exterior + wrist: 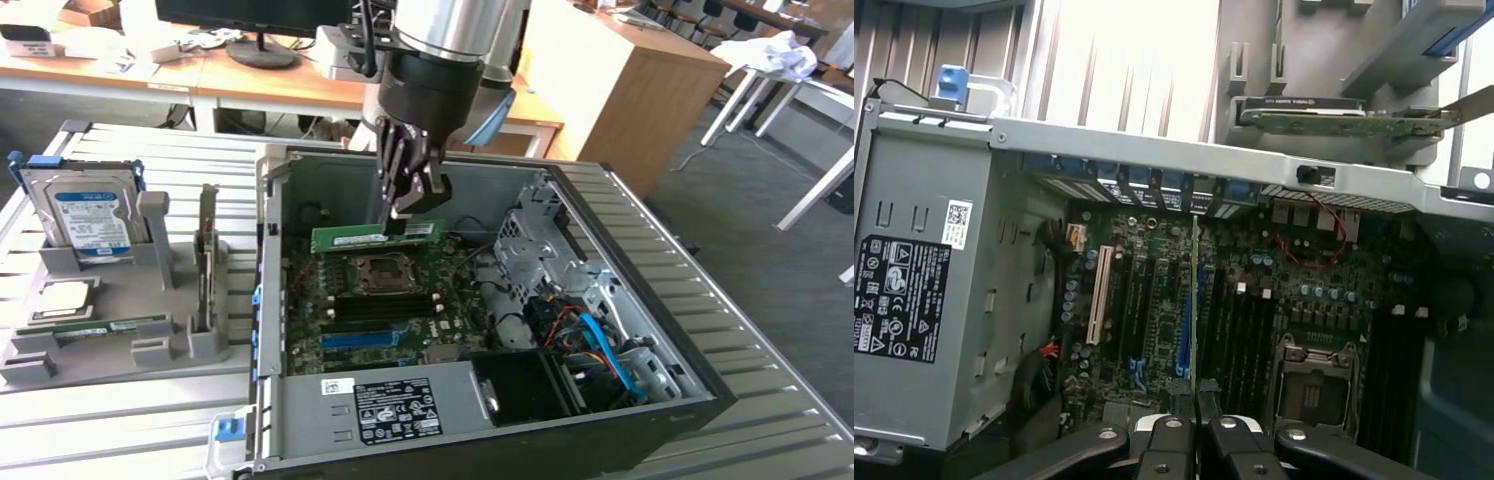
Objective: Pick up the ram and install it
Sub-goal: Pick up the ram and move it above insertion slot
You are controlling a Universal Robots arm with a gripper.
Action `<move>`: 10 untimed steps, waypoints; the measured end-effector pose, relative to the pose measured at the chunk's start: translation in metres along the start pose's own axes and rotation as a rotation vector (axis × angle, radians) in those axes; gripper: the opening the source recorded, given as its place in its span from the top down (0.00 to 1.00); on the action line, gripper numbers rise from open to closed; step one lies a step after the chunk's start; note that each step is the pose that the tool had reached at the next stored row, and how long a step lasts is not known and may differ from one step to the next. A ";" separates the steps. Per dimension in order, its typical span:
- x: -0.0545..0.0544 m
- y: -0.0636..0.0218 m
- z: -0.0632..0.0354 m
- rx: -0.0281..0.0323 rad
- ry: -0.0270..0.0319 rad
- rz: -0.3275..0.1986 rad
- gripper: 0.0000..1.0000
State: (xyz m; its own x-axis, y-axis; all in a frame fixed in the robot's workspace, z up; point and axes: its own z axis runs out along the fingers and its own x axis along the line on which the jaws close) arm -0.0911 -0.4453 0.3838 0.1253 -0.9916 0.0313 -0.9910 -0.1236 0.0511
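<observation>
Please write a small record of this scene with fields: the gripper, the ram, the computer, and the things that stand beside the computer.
gripper: shut on the ram, reaching down into the open computer case
ram: held on its long edge, sticker side towards the exterior view, above the motherboard near the processor socket
seating: not pressed into a slot
beside the case: grey holder on the exterior view's left
in the holder: hard drive standing upright; processor chip lying flat
</observation>
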 end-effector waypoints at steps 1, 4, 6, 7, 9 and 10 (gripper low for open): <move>0.000 -0.0009 0.0000 0.0000 0.0000 0.000 0.87; 0.000 -0.0036 -0.0001 0.0000 0.0000 0.000 0.87; 0.001 -0.0053 -0.0002 0.0000 0.0000 0.000 0.87; 0.001 -0.0062 -0.0002 0.0000 0.0000 0.000 0.87; 0.001 -0.0080 -0.0003 0.0000 0.0000 0.000 0.87; 0.001 -0.0089 -0.0004 0.0000 0.0001 0.000 0.87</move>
State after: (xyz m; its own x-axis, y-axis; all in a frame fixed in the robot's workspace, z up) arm -0.0822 -0.4453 0.3837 0.1252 -0.9916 0.0314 -0.9910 -0.1235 0.0511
